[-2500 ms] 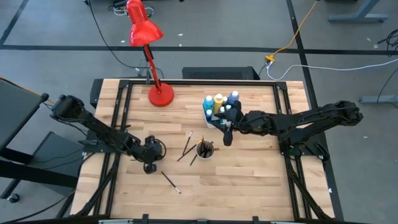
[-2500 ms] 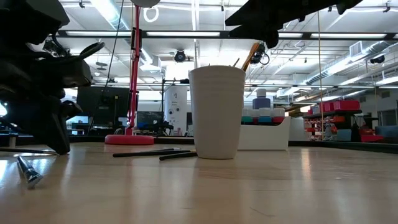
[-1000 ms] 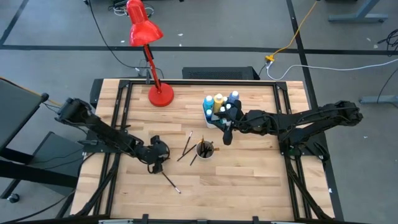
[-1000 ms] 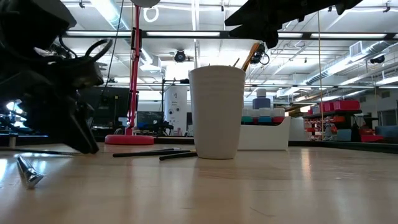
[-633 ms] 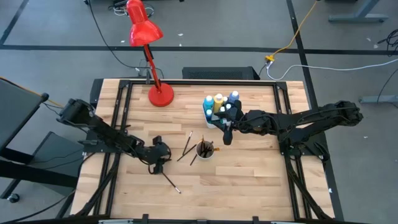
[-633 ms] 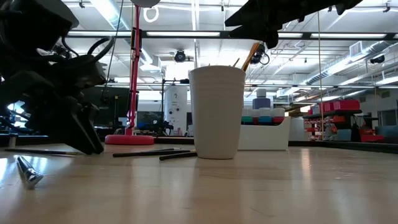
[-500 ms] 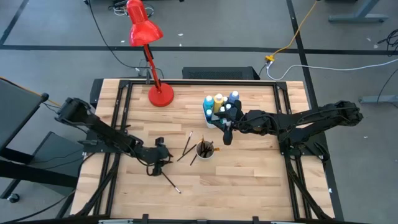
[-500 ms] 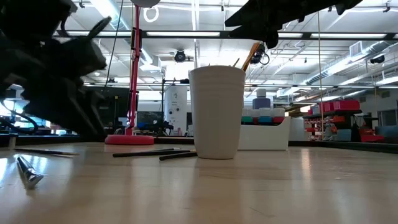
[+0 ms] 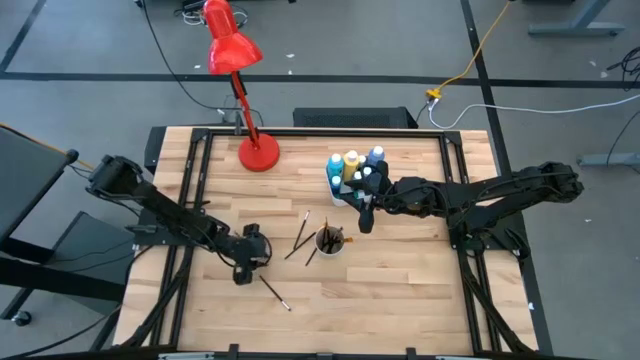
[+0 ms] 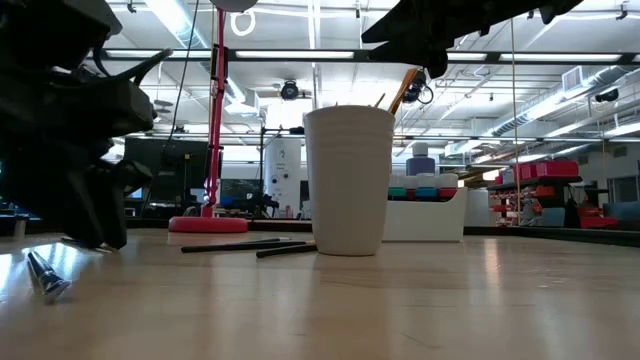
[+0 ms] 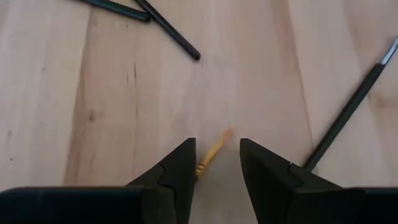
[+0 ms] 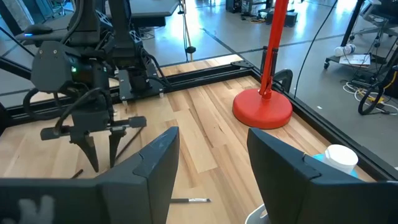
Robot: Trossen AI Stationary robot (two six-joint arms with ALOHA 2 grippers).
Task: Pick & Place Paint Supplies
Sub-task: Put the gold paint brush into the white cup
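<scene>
My left gripper (image 9: 243, 271) stands low over the table's near left, open, fingers slanting down. In the left wrist view a thin yellow-tipped brush (image 11: 212, 154) lies on the wood between its fingertips (image 11: 217, 146), close to one finger; whether it touches, I cannot tell. A black brush (image 9: 275, 292) lies just beyond. Three more black brushes (image 9: 299, 236) lie beside the white cup (image 9: 330, 241), which holds several brushes. Paint bottles (image 9: 351, 163) stand in a white tray (image 10: 425, 218). My right gripper (image 9: 365, 218) hangs open and empty, high between cup and tray.
A red desk lamp stands on its round base (image 9: 259, 153) at the table's far left, its head reaching beyond the far edge. Black frame rails (image 9: 190, 200) run along the table's sides. Bare wood spreads across the near right half.
My left gripper has rolled at the wrist and its fingers have swung a little toward the table's near edge, staying low over the wood. The brushes on the table lie where they were.
</scene>
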